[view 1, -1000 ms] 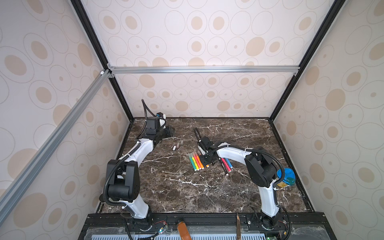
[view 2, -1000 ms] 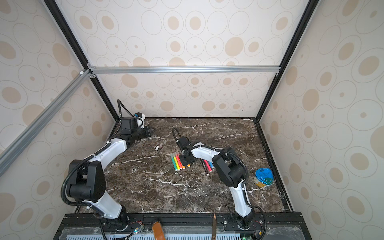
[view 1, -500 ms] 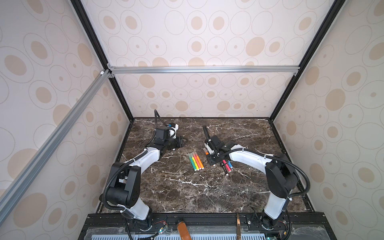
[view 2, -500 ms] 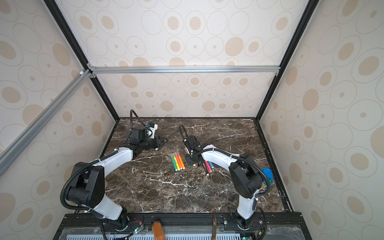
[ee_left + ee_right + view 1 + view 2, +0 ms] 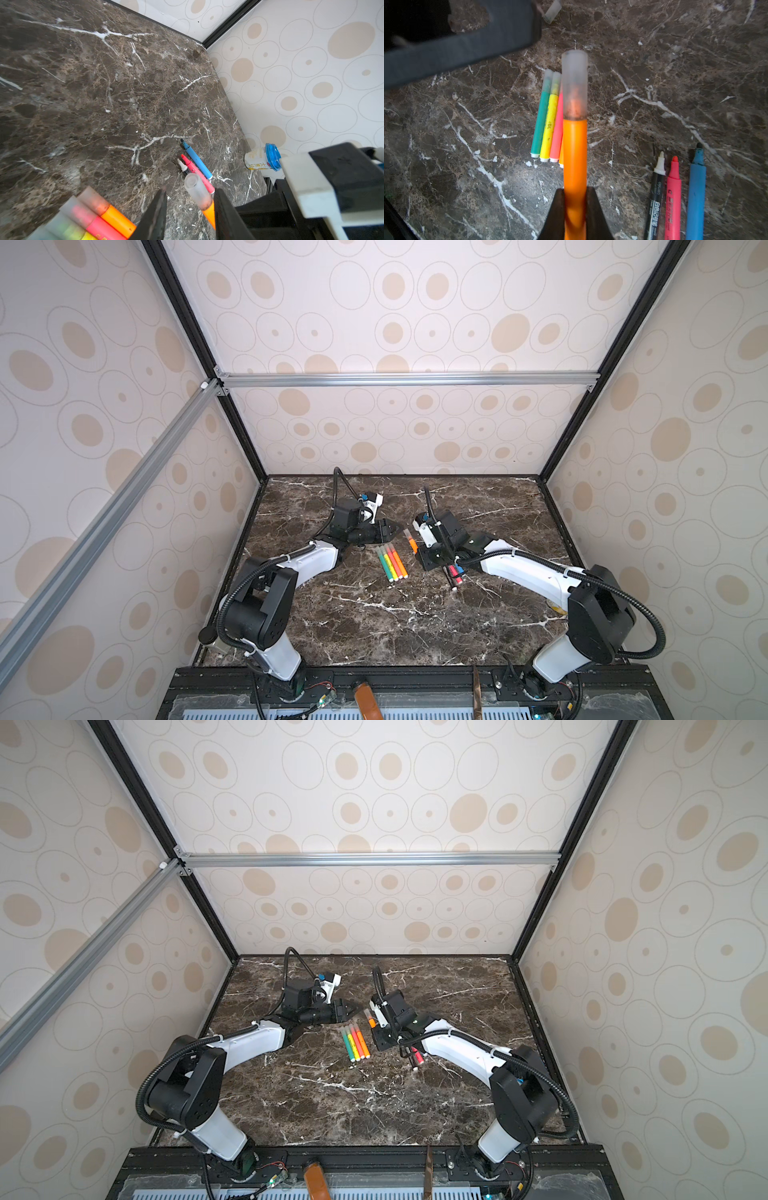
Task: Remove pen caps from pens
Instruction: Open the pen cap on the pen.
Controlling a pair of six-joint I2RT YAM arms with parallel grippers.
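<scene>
Right wrist view, unlike top views, shows right gripper (image 5: 575, 189) clamped on slim orange plastic marker (image 5: 574, 149); left gripper (image 5: 190, 189), part-open, flanks its frosted grey cap (image 5: 198, 192).

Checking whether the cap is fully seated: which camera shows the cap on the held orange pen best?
The right wrist view: the cap fills mid-frame, full length, seated on the orange pen. The left wrist view shows the cap slanted and blurrier; in both top views it is tiny.
</scene>
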